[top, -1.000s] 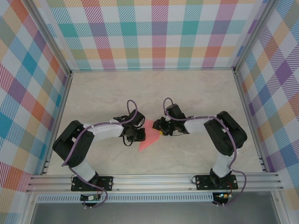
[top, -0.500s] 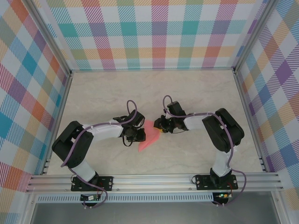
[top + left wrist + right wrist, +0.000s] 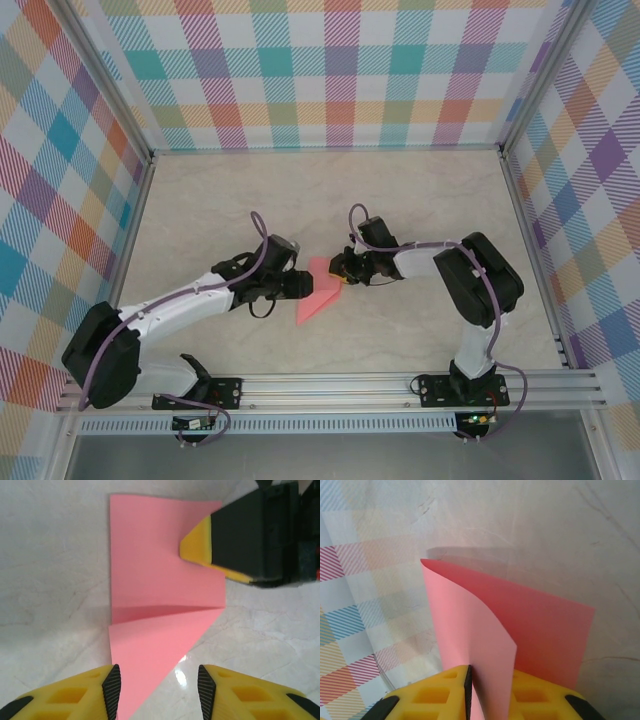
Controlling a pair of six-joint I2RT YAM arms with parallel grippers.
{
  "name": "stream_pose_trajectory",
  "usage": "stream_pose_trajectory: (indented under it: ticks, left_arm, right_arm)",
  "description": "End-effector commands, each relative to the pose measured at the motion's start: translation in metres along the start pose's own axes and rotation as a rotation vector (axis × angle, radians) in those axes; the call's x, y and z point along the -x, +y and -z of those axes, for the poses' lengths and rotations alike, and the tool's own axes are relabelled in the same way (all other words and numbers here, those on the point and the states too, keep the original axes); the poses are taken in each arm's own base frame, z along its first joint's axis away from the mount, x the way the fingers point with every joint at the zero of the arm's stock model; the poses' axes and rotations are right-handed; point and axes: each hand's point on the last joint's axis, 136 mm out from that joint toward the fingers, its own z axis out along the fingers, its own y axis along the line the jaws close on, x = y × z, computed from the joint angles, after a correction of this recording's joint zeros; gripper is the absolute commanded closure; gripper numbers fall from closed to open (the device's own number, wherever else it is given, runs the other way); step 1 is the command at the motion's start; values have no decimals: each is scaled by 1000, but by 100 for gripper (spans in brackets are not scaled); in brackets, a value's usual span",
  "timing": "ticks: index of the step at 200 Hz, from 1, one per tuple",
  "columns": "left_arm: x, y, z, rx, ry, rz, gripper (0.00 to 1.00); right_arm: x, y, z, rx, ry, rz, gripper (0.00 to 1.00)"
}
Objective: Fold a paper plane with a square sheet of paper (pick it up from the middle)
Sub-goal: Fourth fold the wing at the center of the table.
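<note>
two things have changed in the last second: the left gripper [image 3: 159, 686] has let go, and its arm now stretches out higher above the table [image 3: 420, 200] than before. its yellow fingers [image 3: 111, 685] stand well apart, with the pointed tip of the paper plane [image 3: 160, 595] lying loose between them and nothing pinched. the right gripper [image 3: 490, 680] has closed further and now has the far edge of the pink sheet clamped between its pads, one layer curling up from the grip. the plane itself has barely moved and sits near the middle of the table, between the two grippers, flat apart from that lifted flap. it looks only part folded, with one slanting crease across it. this reads as a handover: the right side now anchors the paper while the left is free to take a new hold for the next fold. no brand, label or writing can be read anywhere.
</note>
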Motion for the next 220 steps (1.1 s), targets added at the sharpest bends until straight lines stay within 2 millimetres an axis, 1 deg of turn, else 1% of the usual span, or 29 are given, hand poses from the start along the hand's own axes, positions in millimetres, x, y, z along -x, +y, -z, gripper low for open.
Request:
stream_pose_trajectory:
  ticks: [1,22,41,69,97,175,220]
  left_arm:
    - [-22,13,-3,117,4,-46,50]
    - [-32,7,-14,169,-1,-105,47]
    - [-35,4,-24,224,-17,-151,42]
    - [-40,8,-36,335,-18,-225,41]
    - [-40,7,-39,398,-41,-280,41]
    - [-46,1,-45,429,-72,-335,45]
    - [-51,4,-50,441,-57,-336,57]
  right_arm:
    - [0,20,12,47,-4,24,80]
    - [-1,24,15,53,0,27,79]
    - [-1,27,16,63,7,30,79]
    - [-1,28,16,63,8,25,79]
    - [0,30,16,65,8,20,78]
    - [-2,25,16,46,14,11,78]
    - [-1,27,16,48,9,10,78]
